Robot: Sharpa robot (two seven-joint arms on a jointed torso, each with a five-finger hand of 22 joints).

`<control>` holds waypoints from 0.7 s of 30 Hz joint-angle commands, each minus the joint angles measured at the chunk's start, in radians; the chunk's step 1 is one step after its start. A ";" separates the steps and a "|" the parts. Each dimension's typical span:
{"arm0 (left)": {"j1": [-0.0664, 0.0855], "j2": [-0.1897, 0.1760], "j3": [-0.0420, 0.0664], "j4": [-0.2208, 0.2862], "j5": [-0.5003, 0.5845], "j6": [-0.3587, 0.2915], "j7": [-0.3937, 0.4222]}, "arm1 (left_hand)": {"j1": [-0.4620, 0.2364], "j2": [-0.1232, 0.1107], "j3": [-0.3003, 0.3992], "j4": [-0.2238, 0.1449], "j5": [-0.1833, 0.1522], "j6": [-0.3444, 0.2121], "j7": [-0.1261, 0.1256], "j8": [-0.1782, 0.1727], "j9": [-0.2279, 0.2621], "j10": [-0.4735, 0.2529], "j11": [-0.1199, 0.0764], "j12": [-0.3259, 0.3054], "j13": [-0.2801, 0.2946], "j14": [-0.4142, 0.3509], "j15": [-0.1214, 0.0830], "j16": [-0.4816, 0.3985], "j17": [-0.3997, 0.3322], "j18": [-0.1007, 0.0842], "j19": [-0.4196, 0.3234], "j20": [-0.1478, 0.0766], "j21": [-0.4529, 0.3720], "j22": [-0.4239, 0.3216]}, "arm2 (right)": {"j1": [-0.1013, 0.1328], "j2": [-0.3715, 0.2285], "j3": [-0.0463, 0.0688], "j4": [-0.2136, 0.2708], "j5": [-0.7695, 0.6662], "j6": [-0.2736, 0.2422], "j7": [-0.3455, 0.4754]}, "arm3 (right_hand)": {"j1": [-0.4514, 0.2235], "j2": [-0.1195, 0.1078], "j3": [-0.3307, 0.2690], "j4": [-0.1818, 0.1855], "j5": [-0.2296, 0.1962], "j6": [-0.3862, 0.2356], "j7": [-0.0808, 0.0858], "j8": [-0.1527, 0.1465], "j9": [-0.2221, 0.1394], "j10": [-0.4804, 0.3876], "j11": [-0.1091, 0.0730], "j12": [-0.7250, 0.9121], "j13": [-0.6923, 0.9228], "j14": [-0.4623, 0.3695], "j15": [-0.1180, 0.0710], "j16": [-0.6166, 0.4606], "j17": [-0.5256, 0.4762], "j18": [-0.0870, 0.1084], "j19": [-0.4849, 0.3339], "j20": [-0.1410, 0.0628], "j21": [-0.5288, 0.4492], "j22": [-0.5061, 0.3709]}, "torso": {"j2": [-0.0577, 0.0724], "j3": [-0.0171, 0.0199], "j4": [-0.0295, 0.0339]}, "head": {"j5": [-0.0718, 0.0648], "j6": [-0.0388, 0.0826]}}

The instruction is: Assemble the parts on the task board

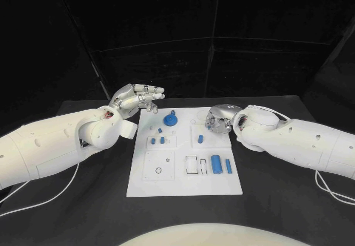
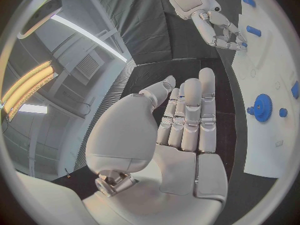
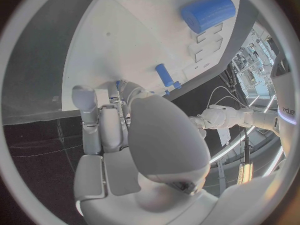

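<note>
The left robot hand (image 1: 139, 97) hangs above the black table (image 1: 66, 205) just off the far-left corner of the task board (image 1: 185, 187). Its silver fingers (image 2: 190, 115) lie partly bent and side by side, palm bare, holding nothing. Dark, matte table runs free all along the board's left edge, and more of it lies between the board's near edge and the robot.

The task board is a flat white rectangular plate in the middle of the table, with shallow outlined recesses in it. Near its far-left corner stands a blue gear (image 1: 171, 120), round and toothed, with a small knob on top. Nearer than the gear, small blue pegs (image 1: 153, 140) stand in an oblong recess on the left half. Further right, towards the near-right part of the board, a smooth blue cylinder (image 1: 216, 164) lies beside a thinner blue rod (image 1: 229, 165); both sit just inside the right edge, next to two narrow rectangular cut-outs.

The right robot hand (image 1: 219, 120) is low over the board's far-right part, palm turned down and fingers curled towards the plate. In the right wrist view its fingertips (image 3: 119, 87) are just above the white surface close to a short blue pin (image 3: 164, 74), but whether they grasp any part, I cannot tell. The right edge of the board passes under this arm, with open black table beyond.
</note>
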 commanded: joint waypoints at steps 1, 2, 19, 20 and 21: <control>0.001 0.001 0.001 -0.001 0.005 0.010 0.008 | 0.005 0.002 -0.008 -0.002 0.000 0.004 0.002 0.005 0.001 -0.004 -0.001 0.004 0.001 -0.006 0.001 -0.001 -0.001 0.014 -0.005 0.000 -0.004 -0.002 | -0.008 0.006 -0.005 0.008 -0.052 0.024 -0.030 | -0.009 -0.010 0.031 -0.017 -0.013 0.012 -0.001 -0.010 0.001 0.012 -0.001 -0.006 -0.006 0.032 -0.004 -0.007 -0.015 -0.015 0.011 0.000 0.016 0.021 | -0.001 0.0002 0.0000 | -0.001 -0.003; 0.001 0.001 0.001 -0.001 0.005 0.010 0.008 | 0.005 0.002 -0.008 -0.002 0.000 0.004 0.002 0.005 0.001 -0.004 -0.001 0.004 0.001 -0.006 0.001 -0.001 -0.001 0.014 -0.005 0.000 -0.004 -0.002 | -0.009 0.006 -0.005 0.008 -0.060 0.020 -0.035 | -0.012 -0.011 0.040 -0.021 -0.016 0.016 -0.001 -0.011 0.002 0.015 -0.002 -0.007 -0.007 0.032 -0.005 -0.008 -0.018 -0.015 0.012 0.000 0.018 0.024 | -0.001 -0.0001 0.0006 | -0.002 -0.004; 0.001 -0.001 0.001 -0.003 0.005 0.006 0.004 | 0.008 0.002 -0.012 -0.004 0.000 0.003 0.003 0.006 0.001 -0.006 0.000 0.007 0.001 -0.007 0.001 -0.001 -0.003 0.013 -0.005 0.000 -0.006 -0.003 | -0.012 0.004 -0.005 0.036 -0.097 -0.081 -0.053 | -0.079 -0.020 0.101 -0.061 -0.034 0.071 -0.013 -0.013 0.004 0.068 -0.016 -0.018 -0.016 0.029 -0.016 -0.026 -0.064 -0.025 0.040 -0.010 0.059 0.085 | 0.000 -0.0005 -0.0005 | -0.002 -0.007; 0.001 -0.001 0.001 -0.003 0.005 0.007 0.003 | 0.008 0.002 -0.012 -0.004 0.000 0.003 0.003 0.006 0.001 -0.007 0.000 0.007 0.001 -0.007 0.001 -0.001 -0.003 0.013 -0.005 0.000 -0.006 -0.003 | -0.012 0.003 -0.005 0.039 -0.096 -0.088 -0.052 | -0.084 -0.021 0.102 -0.061 -0.037 0.072 -0.013 -0.013 0.004 0.069 -0.016 -0.019 -0.016 0.029 -0.016 -0.025 -0.065 -0.025 0.040 -0.010 0.059 0.086 | -0.001 -0.0004 -0.0004 | -0.002 -0.007; 0.001 -0.001 0.001 -0.003 0.005 0.008 0.002 | 0.008 0.002 -0.012 -0.004 0.000 0.003 0.003 0.006 0.001 -0.007 0.000 0.007 0.001 -0.007 0.001 -0.001 -0.003 0.013 -0.005 0.000 -0.006 -0.003 | -0.012 0.002 -0.005 0.041 -0.095 -0.094 -0.051 | -0.090 -0.021 0.103 -0.062 -0.043 0.073 -0.014 -0.014 0.004 0.071 -0.017 -0.020 -0.017 0.030 -0.017 -0.025 -0.066 -0.025 0.040 -0.010 0.060 0.086 | -0.001 -0.0001 0.0001 | -0.002 -0.007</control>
